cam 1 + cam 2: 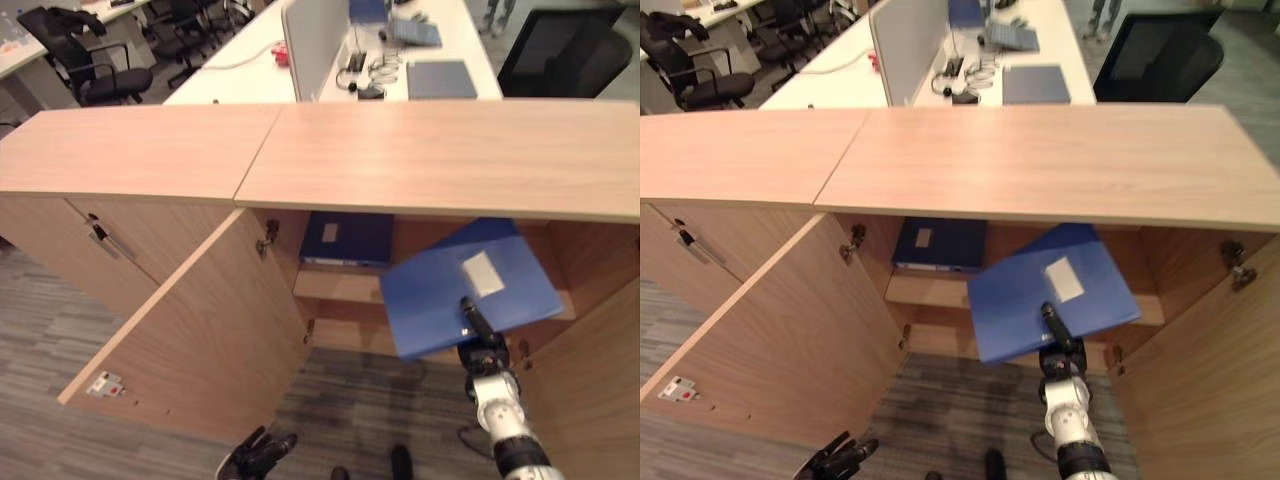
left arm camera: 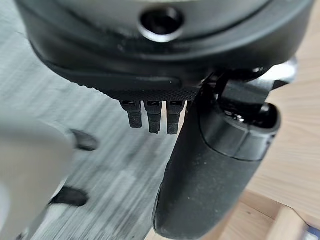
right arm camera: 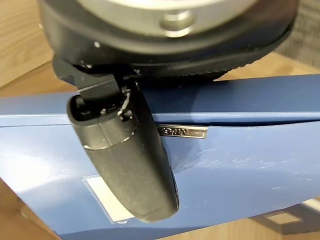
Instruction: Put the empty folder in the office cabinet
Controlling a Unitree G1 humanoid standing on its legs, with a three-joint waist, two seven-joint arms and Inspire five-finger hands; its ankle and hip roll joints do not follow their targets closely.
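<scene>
Step in hand: insertion of the folder [image 1: 468, 285] into the cabinet [image 1: 420, 150]. The right hand [image 1: 480, 345] grips the folder at its near edge. The thumb [image 3: 131, 160] lies flat on the top cover, beside the white label [image 3: 107, 200] and the small metal tag [image 3: 182, 132]. The fingers are under the folder and hidden, so I judge it a pinch between thumb above and fingers below.

The folder is tilted. Its far part is already past the cabinet opening and over the shelf [image 1: 335, 285]; its near corner sticks out toward the hand and hangs below shelf level. Beyond the thumb tip and to its left, a dark blue binder [image 1: 347, 238] lies on the same shelf, just beside the folder's far corner, maybe touching; cannot tell.

The left door [image 1: 200, 330] is swung wide open, and the right door [image 1: 1200, 370] is open too.

The left hand [image 1: 258, 455] hangs low by the floor, well apart from the cabinet, fingers mostly spread, holding nothing.

Next move, as I judge it: level the folder, push it further in until it rests on the shelf, then let go by lifting the thumb. Risk: the far corner may catch the binder, or the folder may tip off the shelf lip if released too early.
</scene>
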